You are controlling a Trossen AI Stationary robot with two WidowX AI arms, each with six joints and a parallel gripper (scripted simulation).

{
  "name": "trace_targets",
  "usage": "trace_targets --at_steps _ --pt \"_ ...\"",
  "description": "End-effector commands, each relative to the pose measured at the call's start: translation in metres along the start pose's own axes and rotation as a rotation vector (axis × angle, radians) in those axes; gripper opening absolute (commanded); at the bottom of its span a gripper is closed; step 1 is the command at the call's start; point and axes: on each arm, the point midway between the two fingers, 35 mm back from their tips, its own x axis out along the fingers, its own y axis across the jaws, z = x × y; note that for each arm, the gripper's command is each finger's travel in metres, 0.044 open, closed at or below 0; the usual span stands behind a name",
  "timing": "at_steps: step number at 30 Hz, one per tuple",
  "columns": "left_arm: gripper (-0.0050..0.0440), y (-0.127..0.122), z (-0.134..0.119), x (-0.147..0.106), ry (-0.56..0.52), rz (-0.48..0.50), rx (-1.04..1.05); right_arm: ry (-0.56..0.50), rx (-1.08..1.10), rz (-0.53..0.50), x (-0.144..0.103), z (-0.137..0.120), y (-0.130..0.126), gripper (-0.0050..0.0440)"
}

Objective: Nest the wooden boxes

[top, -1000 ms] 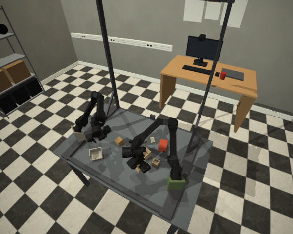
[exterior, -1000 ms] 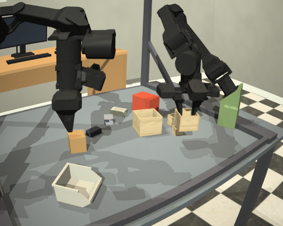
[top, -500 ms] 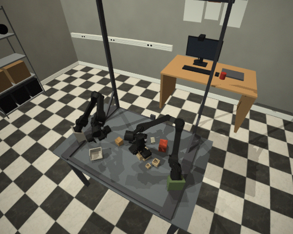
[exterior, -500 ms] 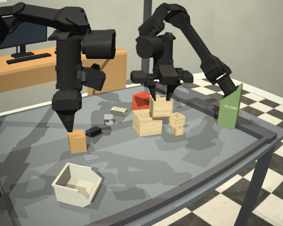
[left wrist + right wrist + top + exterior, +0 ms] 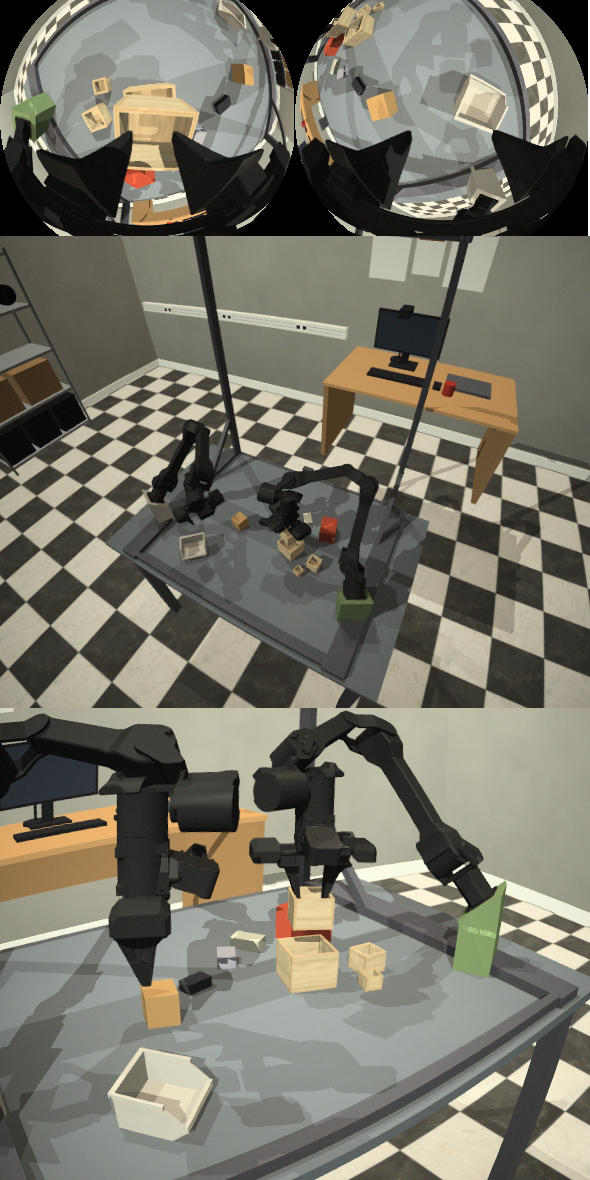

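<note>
My left gripper (image 5: 312,889) is shut on the medium wooden box (image 5: 311,909), open side up, and holds it just above the biggest wooden box (image 5: 307,962), which stands upright on the table. In the left wrist view the held box (image 5: 156,123) fills the space between the fingers, with the big box's rim (image 5: 150,91) behind it. Two smaller wooden boxes (image 5: 367,956) (image 5: 371,980) stand upright to the right of the big box, with a gap between them. My right gripper (image 5: 145,975) is open and empty, hovering over bare table beside an orange cube (image 5: 160,1004).
A red cube (image 5: 283,922) stands behind the held box. A white bin (image 5: 160,1092) lies near the front left edge. Small grey, cream and black blocks (image 5: 227,956) lie mid-table. The left arm's green base (image 5: 480,933) stands at the right edge.
</note>
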Motion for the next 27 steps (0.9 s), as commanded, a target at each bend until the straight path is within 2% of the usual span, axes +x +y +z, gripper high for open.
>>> trace_targets --at_steps 1,3,5,11,19,22,27 --pt "0.0264 -0.004 -0.003 -0.005 -0.012 -0.014 0.013 -0.009 -0.055 -0.089 0.007 -0.001 0.002 0.04" --pt "0.0264 -0.004 -0.003 -0.005 -0.012 -0.014 0.013 -0.02 -0.095 -0.155 0.013 0.001 0.002 0.04" --pt "0.0264 -0.004 -0.003 -0.005 -0.012 -0.014 0.013 -0.02 -0.095 -0.155 0.013 0.001 0.002 0.04" --pt "0.0264 -0.004 -0.003 -0.005 -0.012 -0.014 0.013 -0.096 -0.209 -0.333 0.027 0.01 0.008 0.04" --pt "0.0264 -0.004 -0.003 -0.005 -0.012 -0.014 0.013 -0.287 -0.335 -0.501 0.036 0.027 0.029 0.04" --pt "0.0264 -0.004 -0.003 -0.005 -0.012 -0.014 0.013 -0.317 -0.348 -0.515 0.036 0.029 0.033 0.04" --pt "0.0264 -0.004 -0.003 -0.005 -0.012 -0.014 0.013 -0.481 -0.401 -0.56 0.036 0.037 0.057 0.04"
